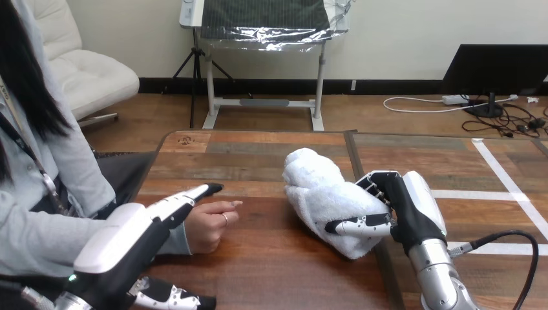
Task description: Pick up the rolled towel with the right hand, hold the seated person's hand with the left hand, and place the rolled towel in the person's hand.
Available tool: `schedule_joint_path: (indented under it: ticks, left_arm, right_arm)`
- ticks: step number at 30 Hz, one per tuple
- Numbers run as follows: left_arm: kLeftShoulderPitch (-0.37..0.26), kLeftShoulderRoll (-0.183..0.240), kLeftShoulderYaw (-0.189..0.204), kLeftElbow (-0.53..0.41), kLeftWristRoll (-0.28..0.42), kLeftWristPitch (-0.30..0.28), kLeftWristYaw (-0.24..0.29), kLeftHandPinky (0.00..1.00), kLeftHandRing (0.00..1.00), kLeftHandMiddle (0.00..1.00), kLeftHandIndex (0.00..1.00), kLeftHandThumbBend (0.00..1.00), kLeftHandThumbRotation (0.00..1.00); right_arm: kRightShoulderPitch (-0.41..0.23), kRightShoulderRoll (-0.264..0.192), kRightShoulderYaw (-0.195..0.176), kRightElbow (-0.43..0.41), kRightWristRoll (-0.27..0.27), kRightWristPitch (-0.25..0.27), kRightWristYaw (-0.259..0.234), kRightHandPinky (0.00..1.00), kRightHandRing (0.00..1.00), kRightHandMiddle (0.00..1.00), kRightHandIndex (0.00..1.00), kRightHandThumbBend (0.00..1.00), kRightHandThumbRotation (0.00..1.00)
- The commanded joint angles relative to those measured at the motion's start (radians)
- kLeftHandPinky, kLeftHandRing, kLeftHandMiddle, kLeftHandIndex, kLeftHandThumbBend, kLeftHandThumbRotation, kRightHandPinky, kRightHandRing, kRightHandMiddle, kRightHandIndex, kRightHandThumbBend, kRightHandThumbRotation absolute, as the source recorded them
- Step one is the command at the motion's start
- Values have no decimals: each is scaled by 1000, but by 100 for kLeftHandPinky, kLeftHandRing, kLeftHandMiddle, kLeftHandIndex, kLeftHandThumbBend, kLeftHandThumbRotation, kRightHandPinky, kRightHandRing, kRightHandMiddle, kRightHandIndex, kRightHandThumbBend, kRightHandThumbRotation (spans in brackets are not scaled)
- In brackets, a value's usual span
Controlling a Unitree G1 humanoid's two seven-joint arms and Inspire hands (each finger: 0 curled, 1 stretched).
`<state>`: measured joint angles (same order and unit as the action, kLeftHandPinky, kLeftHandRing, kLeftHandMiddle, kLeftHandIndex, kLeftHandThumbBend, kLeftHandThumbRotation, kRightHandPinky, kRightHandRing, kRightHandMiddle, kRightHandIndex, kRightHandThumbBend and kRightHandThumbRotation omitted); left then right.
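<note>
Towel (316, 187): white, rolled and a bit bunched, on the bench (258, 278) just right of centre. It sits diagonally, w/ far end toward upper left and near end toward lower right. Underside looks to rest on the wood.

Right hand (408, 210): against the towel's right side. Fingers curl over the top edge and press into the cloth. Thumb lies across the near side, tip pointing left. So it's clamped round the towel. Silver forearm comes up from the bottom edge at right.

Person's hand (208, 227): left of the towel and apart from it, w/ bare wood between. It rests on the bench, loosely curled, one finger poking right toward the towel. Light grey sleeve at the wrist.

Left hand (129, 236): lower left, white back shell facing up. Fingers (194, 196) are straight and point up-right, w/ the black tip reaching past the person's knuckles on the far side. The hand lies over the person's wrist and the back of the person's hand; touching or just above, can't tell. No finger seen curled round it. Thumb (171, 298) sits low near the bottom edge, nearer than the person's hand and apart from it. So this hand is spread flat and grips nothing.

Further out: white tape lines (510, 187) cross the bench's right part, beyond and right of the right hand.
</note>
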<state>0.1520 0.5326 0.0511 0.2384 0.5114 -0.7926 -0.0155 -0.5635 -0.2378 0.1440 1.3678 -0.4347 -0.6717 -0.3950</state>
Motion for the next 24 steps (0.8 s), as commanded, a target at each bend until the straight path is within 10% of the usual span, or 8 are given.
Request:
schedule_joint_path:
  ticks: [1, 24]
  left_arm:
    - [-77, 35, 18, 11, 14, 0, 41, 84, 89, 91, 91, 100, 13]
    - [-139, 81, 7, 73, 29, 31, 75, 81, 88, 89, 89, 100, 13]
  right_arm:
    - [-41, 9, -2, -22, 6, -10, -9, 25, 29, 37, 43, 84, 0]
    - [-35, 8, 5, -20, -1, -7, -13, 23, 27, 36, 43, 84, 0]
